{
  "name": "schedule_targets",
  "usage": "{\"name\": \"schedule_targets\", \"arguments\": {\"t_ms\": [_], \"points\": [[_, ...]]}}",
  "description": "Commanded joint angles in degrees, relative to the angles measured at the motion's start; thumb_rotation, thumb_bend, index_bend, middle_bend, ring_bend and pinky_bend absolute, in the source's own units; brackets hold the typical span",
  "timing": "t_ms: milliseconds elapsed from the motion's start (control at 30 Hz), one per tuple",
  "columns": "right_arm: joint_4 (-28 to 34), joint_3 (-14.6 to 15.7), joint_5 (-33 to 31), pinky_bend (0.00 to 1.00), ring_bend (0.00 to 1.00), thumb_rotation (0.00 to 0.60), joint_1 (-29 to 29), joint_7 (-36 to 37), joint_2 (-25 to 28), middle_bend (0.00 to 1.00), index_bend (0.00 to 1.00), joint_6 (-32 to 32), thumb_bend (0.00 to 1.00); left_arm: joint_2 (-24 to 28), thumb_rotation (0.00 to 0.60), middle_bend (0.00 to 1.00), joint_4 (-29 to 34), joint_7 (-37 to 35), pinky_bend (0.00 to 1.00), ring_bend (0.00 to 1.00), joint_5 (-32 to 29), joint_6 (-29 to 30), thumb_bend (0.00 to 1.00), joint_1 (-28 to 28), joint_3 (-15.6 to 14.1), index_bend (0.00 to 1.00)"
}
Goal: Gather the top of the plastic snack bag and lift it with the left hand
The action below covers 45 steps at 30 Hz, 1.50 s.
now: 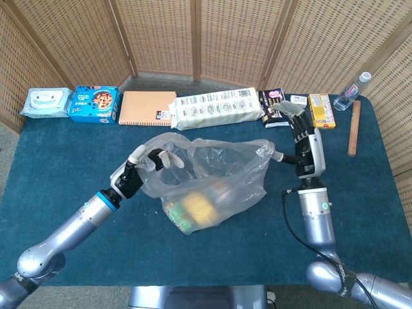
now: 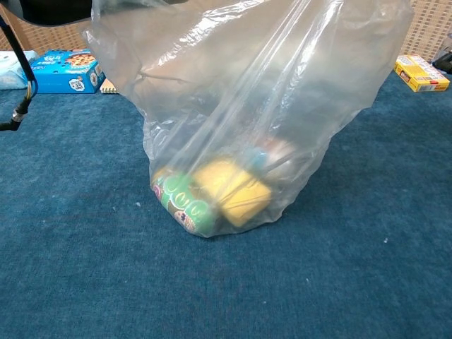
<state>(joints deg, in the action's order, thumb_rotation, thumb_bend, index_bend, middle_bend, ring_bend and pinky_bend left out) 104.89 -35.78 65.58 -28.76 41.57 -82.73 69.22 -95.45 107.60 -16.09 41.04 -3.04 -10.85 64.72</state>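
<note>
A clear plastic snack bag (image 1: 215,177) stands on the blue table (image 1: 58,167) in the head view, its mouth stretched open. Inside lie a green can (image 2: 185,203) and a yellow packet (image 2: 234,191). My left hand (image 1: 147,164) grips the bag's left rim, its fingers hooked over the plastic. My right hand (image 1: 301,145) stands upright at the bag's right side and holds the right corner of the rim on its thumb. In the chest view the bag (image 2: 247,92) fills most of the frame, and only the dark underside of my left arm (image 2: 49,8) shows at the top left.
Along the table's far edge lie a wipes pack (image 1: 45,102), a blue cookie box (image 1: 95,104), an orange notebook (image 1: 147,108), a long white pack (image 1: 219,108), a dark packet (image 1: 273,106), a yellow box (image 1: 320,109), a bottle (image 1: 353,91) and a wooden stick (image 1: 353,127). Wicker screens stand behind.
</note>
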Motion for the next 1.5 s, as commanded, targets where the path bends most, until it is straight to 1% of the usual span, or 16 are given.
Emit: {"name": "schedule_targets", "arguments": {"t_ms": [33, 133, 267, 500, 600, 867, 967, 1100, 1300, 1333, 1400, 1500], "points": [[0.50, 0.04, 0.01, 0.10, 0.15, 0.600, -0.16, -0.39, 0.28, 0.25, 0.22, 0.18, 0.01, 0.67, 0.000, 0.39, -0.05, 0.07, 0.17, 0.29, 1.36, 0.40, 0.28, -0.94, -0.71, 0.50], [1.04, 0.36, 0.14, 0.10, 0.15, 0.600, -0.06, -0.68, 0.68, 0.25, 0.22, 0.36, 0.01, 1.22, 0.000, 0.37, -0.01, 0.22, 0.15, 0.27, 2.61, 1.12, 0.28, -1.59, -1.15, 0.48], [1.65, 0.79, 0.35, 0.10, 0.15, 0.600, 0.08, -0.79, 1.16, 0.25, 0.22, 0.47, 0.01, 1.50, 0.000, 0.35, 0.05, -0.06, 0.14, 0.24, 3.72, 2.15, 0.28, -2.34, -1.32, 0.47], [3.59, 2.46, 1.92, 0.09, 0.14, 0.600, 0.18, -1.85, 1.75, 0.24, 0.22, 0.73, 0.01, 1.72, 0.000, 0.30, -0.37, -0.38, 0.11, 0.20, 6.05, 2.82, 0.20, -4.37, -2.50, 0.45], [4.21, 2.67, 1.99, 0.09, 0.14, 0.600, -0.22, -2.94, 1.82, 0.24, 0.22, 0.89, 0.01, 1.76, 0.000, 0.29, -0.26, -0.25, 0.09, 0.19, 7.35, 2.99, 0.17, -5.08, -3.04, 0.42], [4.91, 2.42, 0.83, 0.09, 0.14, 0.600, -1.79, -5.63, 1.42, 0.24, 0.22, 1.05, 0.01, 2.26, 0.000, 0.25, -0.15, -0.86, 0.08, 0.16, 9.27, 2.83, 0.15, -6.80, -4.20, 0.37], [4.99, 2.33, 0.33, 0.09, 0.14, 0.600, -2.40, -6.60, 1.27, 0.23, 0.21, 0.95, 0.01, 2.49, 0.000, 0.22, -0.09, -1.05, 0.07, 0.13, 9.74, 2.53, 0.13, -7.30, -4.45, 0.33], [5.38, 1.80, -0.53, 0.09, 0.14, 0.600, -3.43, -8.05, 1.14, 0.23, 0.21, 0.83, 0.01, 2.64, 0.000, 0.20, 0.03, -1.21, 0.04, 0.12, 10.28, 1.87, 0.12, -7.87, -4.34, 0.30], [6.11, 1.38, -1.62, 0.08, 0.14, 0.600, -4.28, -9.38, 1.06, 0.23, 0.21, 0.97, 0.01, 2.72, 0.000, 0.18, -0.07, -2.10, 0.04, 0.10, 9.95, 0.70, 0.11, -8.16, -4.04, 0.23], [6.26, 1.34, -1.83, 0.08, 0.14, 0.600, -4.46, -9.63, 1.06, 0.23, 0.21, 0.92, 0.01, 2.81, 0.000, 0.17, -0.09, -2.44, 0.04, 0.10, 9.61, 0.00, 0.11, -8.20, -3.89, 0.22], [6.44, 1.32, -2.00, 0.08, 0.14, 0.600, -4.77, -10.04, 1.09, 0.23, 0.21, 0.80, 0.01, 3.29, 0.000, 0.14, -0.18, -2.56, 0.03, 0.06, 9.18, -2.17, 0.10, -8.35, -3.62, 0.13], [6.45, 1.33, -2.27, 0.08, 0.14, 0.600, -5.13, -10.35, 1.01, 0.23, 0.21, 0.72, 0.01, 3.60, 0.000, 0.10, -0.36, -2.09, 0.02, 0.02, 8.47, -4.61, 0.09, -8.41, -3.01, 0.08]]}}
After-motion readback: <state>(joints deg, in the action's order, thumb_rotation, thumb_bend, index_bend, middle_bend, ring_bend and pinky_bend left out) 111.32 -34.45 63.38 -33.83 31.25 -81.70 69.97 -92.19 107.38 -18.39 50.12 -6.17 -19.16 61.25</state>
